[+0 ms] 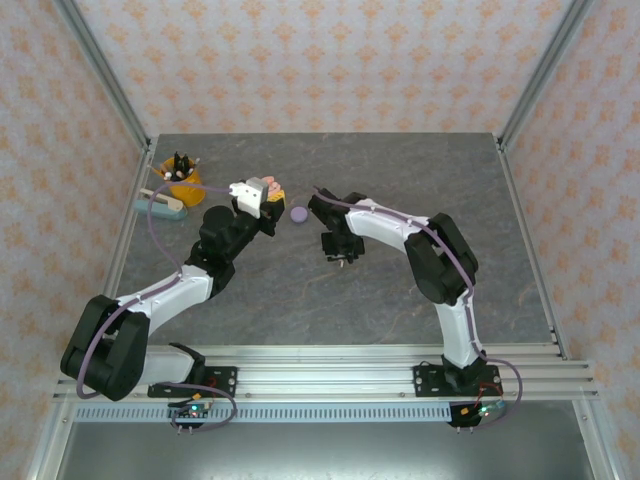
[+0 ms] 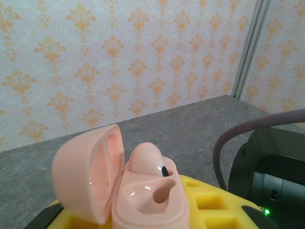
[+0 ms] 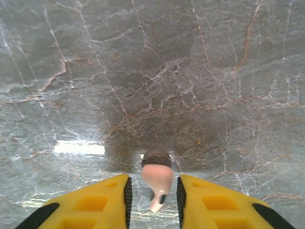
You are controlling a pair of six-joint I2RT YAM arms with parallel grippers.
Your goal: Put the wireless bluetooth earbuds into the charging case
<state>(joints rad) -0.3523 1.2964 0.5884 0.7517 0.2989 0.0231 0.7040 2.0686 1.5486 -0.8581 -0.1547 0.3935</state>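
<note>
I've got the left end effector (image 1: pixel 264 193) clamped on the open pink charging case (image 2: pixel 143 202), seated earbud (image 2: pixel 145 160) inside, at eleven o'clock on the surface (image 1: pixel 400 170). Right end effector (image 3: pixel 152 193) stands narrow. The salmon earbud (image 3: pixel 157 181) sits between its fingers, a gap either side, at six o'clock in my wrist view.
</note>
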